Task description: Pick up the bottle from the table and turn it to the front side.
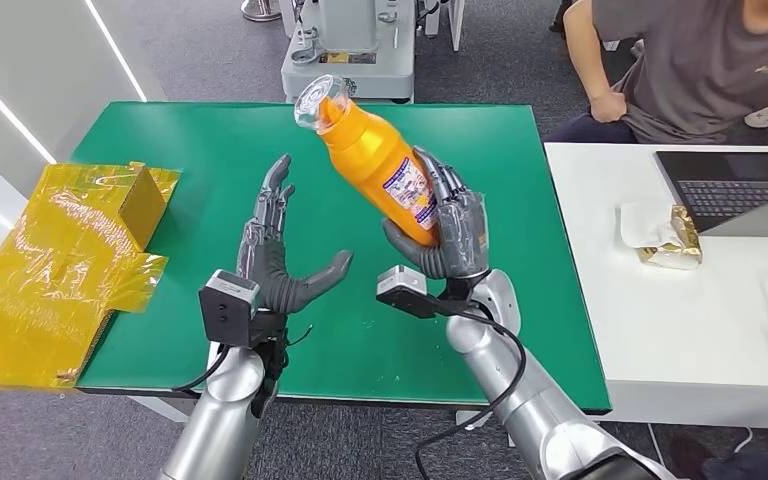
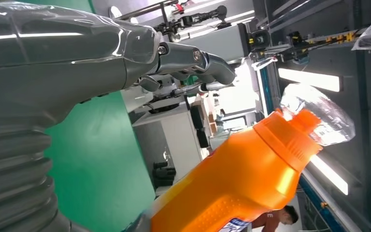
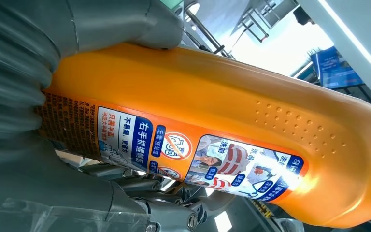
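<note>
An orange bottle (image 1: 378,160) with a clear cap and a printed label is lifted above the green table (image 1: 200,150), tilted with its cap up and to the left. My right hand (image 1: 450,235) grips its lower body, fingers behind it and thumb in front. The right wrist view has the bottle (image 3: 212,125) close up, label facing the camera, my right hand (image 3: 34,72) around it. My left hand (image 1: 275,255) hovers open just left of the bottle, fingers spread, touching nothing. From the left wrist, the bottle (image 2: 236,179) rises past my left hand (image 2: 67,63).
A box covered in yellow tape lies over the table's left edge. A white desk (image 1: 660,330) on the right carries a laptop (image 1: 745,185) and a small gold packet (image 1: 665,235). A person (image 1: 700,60) sits behind it. A grey machine (image 1: 350,50) stands beyond the table.
</note>
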